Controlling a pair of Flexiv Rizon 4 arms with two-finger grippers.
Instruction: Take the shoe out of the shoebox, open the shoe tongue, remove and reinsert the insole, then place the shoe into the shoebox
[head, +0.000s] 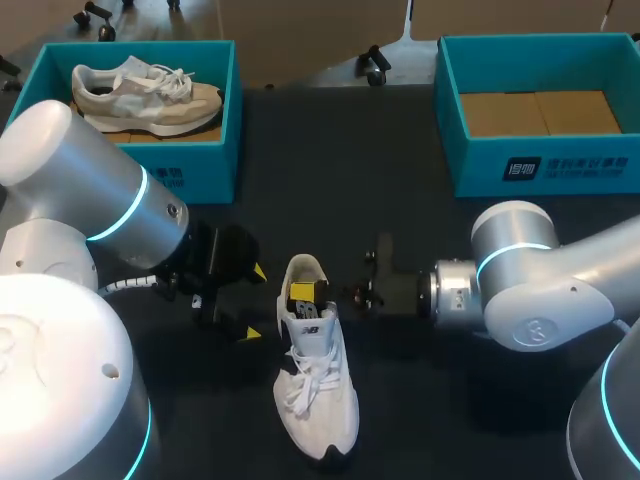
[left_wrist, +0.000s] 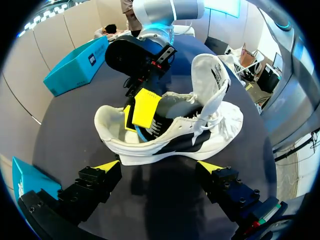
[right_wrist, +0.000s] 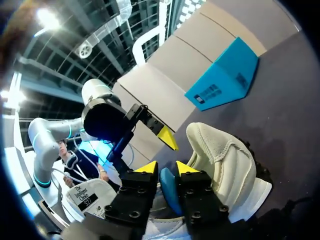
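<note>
Your dark counter: white shoe near centre; left claw wide beside it; right claw pinching blue insole; teal left shoebox and right shoebox far.

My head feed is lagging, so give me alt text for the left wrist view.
The white shoe stands on the dark table just ahead of the open left gripper, its tongue folded up. The right gripper reaches into the shoe's opening, shut on the blue insole.
</note>
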